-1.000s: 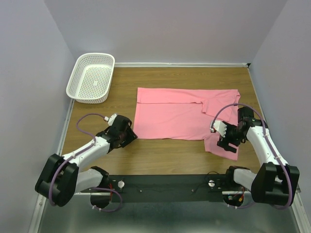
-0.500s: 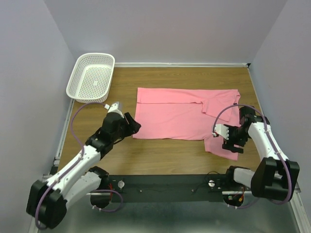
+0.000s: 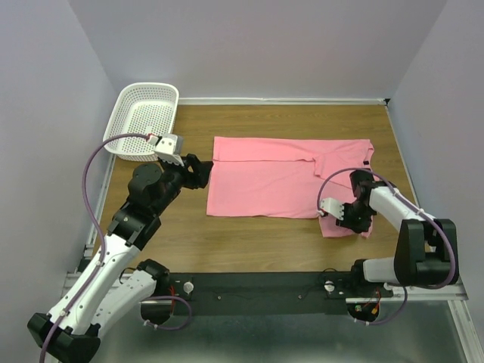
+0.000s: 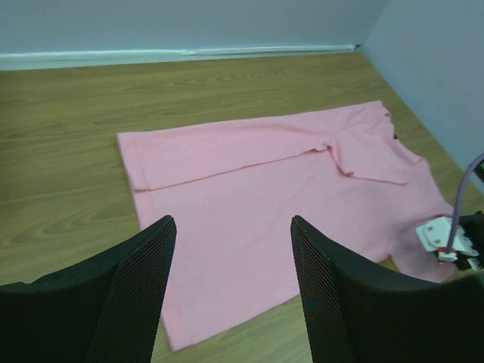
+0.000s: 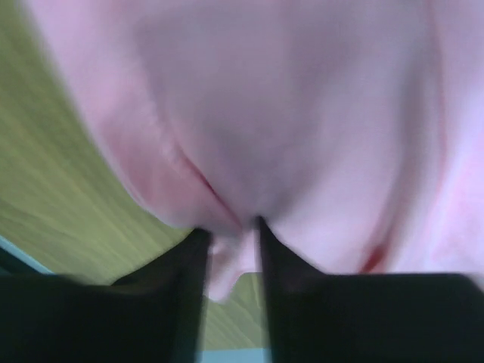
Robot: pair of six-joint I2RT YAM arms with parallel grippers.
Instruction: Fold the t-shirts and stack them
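- Left arm (image 3: 113, 242) raised, elbow bent, reaching forward and inward.
- Left gripper (image 4: 231, 227) tilted downward, jaws wide apart, holding nothing.
- Right arm (image 3: 393, 203) kept low, forearm angled inward from the right side.
- Right gripper (image 5: 231, 240) pointing down, jaws nearly together, pinching a fold of t-shirt (image 5: 302, 113).

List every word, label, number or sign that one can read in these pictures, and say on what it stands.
None can be read.
The pink t-shirt has a small dark mark near its neck, too small to read.
The white basket and the table show no text.
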